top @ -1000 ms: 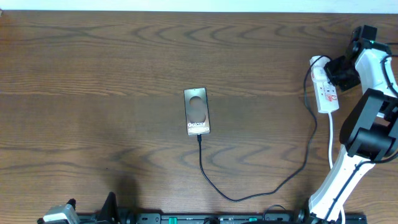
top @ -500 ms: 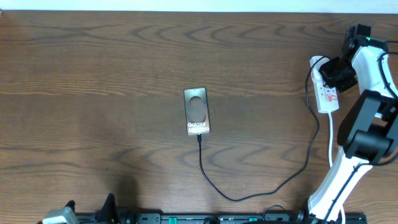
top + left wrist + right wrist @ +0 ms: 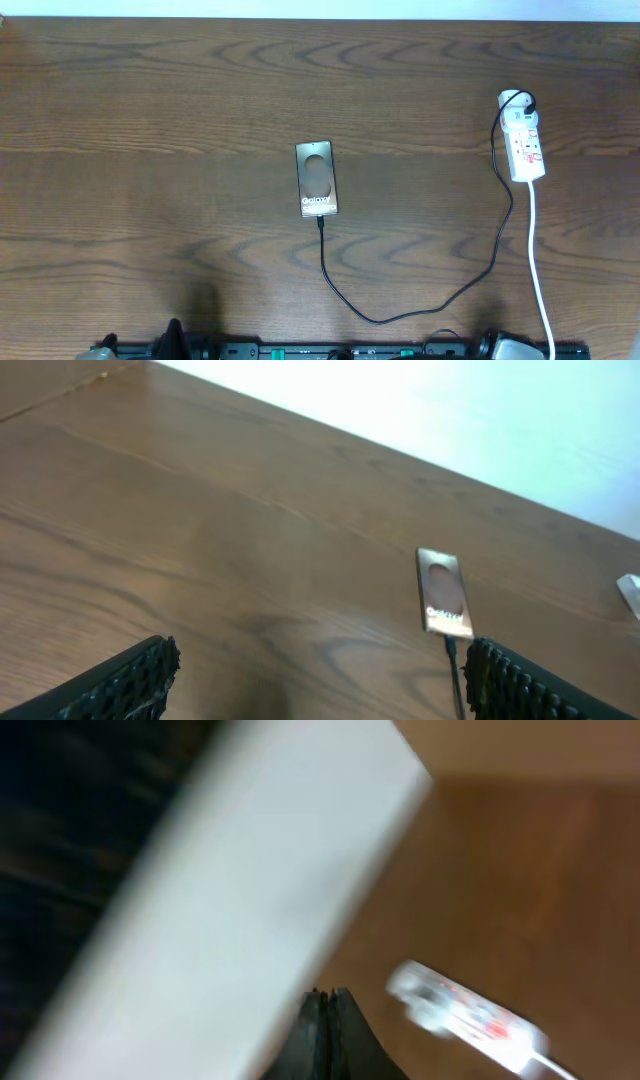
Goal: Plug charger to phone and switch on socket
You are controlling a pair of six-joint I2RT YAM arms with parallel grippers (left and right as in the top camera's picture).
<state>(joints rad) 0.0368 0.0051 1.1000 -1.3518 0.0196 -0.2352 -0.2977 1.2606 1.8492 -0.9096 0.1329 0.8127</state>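
The phone (image 3: 317,179) lies flat mid-table, with a dark oval on its face. The charger (image 3: 380,319), a thin black cable, meets the phone's near end, loops toward me and rises to the socket (image 3: 524,141) at the far right. In the left wrist view the phone (image 3: 444,592) and the charger (image 3: 455,672) lie ahead of my left gripper (image 3: 320,685), which is open and holds nothing. In the blurred right wrist view my right gripper (image 3: 327,1007) is shut on nothing, with the socket (image 3: 466,1016) to its right and apart from it.
The socket's white cord (image 3: 541,285) runs down the right side to the near table edge. A dark rail (image 3: 350,351) lines that edge. A pale wall (image 3: 480,410) borders the table's far side.
My right arm has pulled away from the socket and left the overhead view. The socket, phone and charger lie as before. The left arm has slipped slightly further out of that view.
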